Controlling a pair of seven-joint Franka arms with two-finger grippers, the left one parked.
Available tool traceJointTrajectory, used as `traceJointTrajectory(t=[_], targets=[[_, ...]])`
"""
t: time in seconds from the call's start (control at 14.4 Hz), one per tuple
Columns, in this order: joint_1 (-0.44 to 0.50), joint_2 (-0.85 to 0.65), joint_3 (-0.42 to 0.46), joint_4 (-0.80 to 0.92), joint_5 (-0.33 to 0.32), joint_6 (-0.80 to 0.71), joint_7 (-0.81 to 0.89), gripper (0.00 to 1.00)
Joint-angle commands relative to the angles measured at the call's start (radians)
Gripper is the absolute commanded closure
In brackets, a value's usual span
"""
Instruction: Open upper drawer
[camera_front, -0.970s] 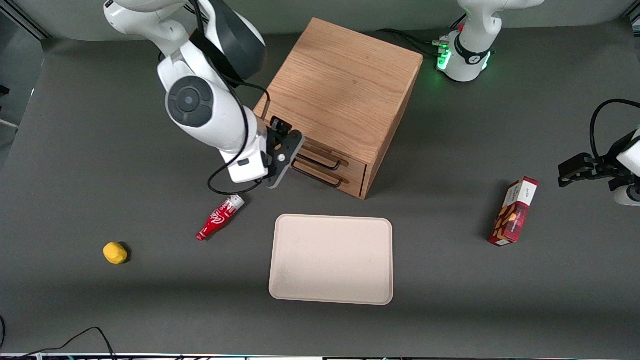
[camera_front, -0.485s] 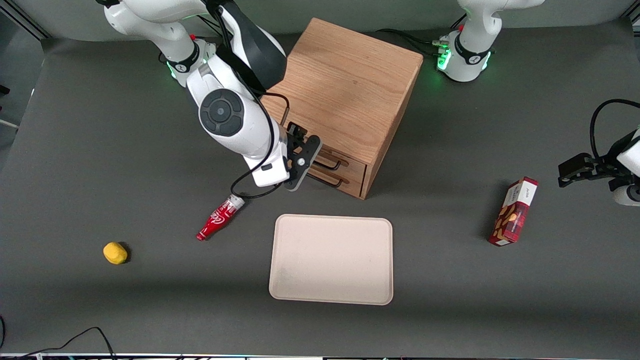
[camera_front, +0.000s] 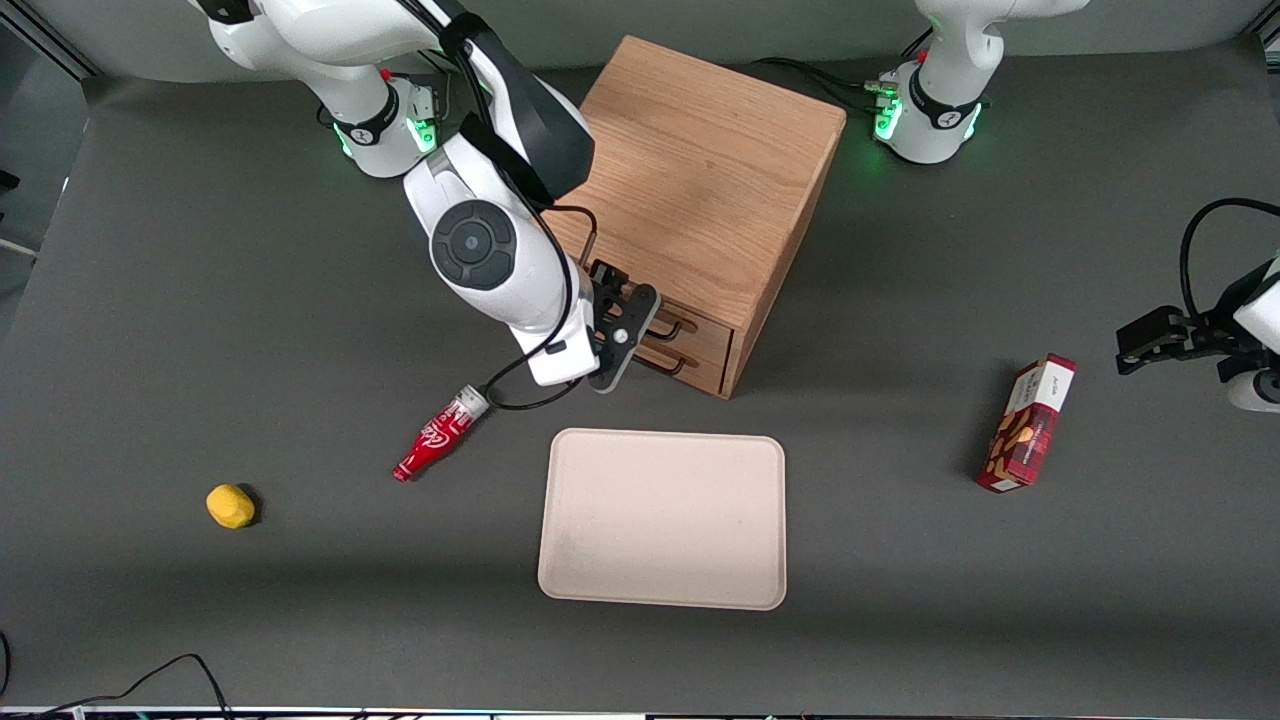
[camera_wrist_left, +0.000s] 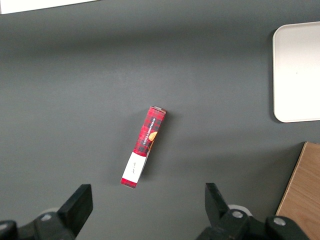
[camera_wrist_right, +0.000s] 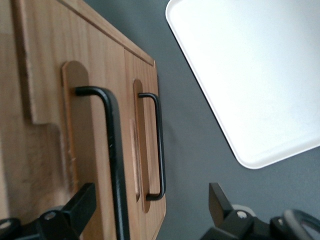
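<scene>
two handles show from the front and from the wrist, where the gripper (camera_wrist_right: 150, 212) spreads wide before the upper drawer (camera_wrist_right: 75, 150).

Arm shell (camera_front: 480, 250): glossy white, dark grey round joint cap
Cable (camera_front: 520, 385): black, looped
Gripper (camera_wrist_right: 150, 210): black
Base ring (camera_front: 425, 132): lit green

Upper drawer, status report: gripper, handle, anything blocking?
Gripper open in front of the cabinet, handle not yet gripped. Upper drawer shut. Tray lies nearer the front camera, apart from the drawer front.
</scene>
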Motion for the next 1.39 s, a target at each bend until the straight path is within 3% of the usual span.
traceJointTrajectory(t=[0.0, 0.42, 0.62, 0.9, 1.32], targets=[[0.011, 0.014, -0.01, -0.013, 0.034, 0.035, -0.033, 0.0], [-0.001, 0.037, -0.019, -0.004, 0.014, 0.042, -0.174, 0.0], [-0.006, 0.053, -0.074, 0.031, -0.001, 0.042, -0.278, 0.0], [-0.007, 0.062, -0.126, 0.048, -0.002, 0.054, -0.343, 0.0], [-0.058, 0.163, -0.128, 0.179, 0.002, 0.09, -0.377, 0.0]])
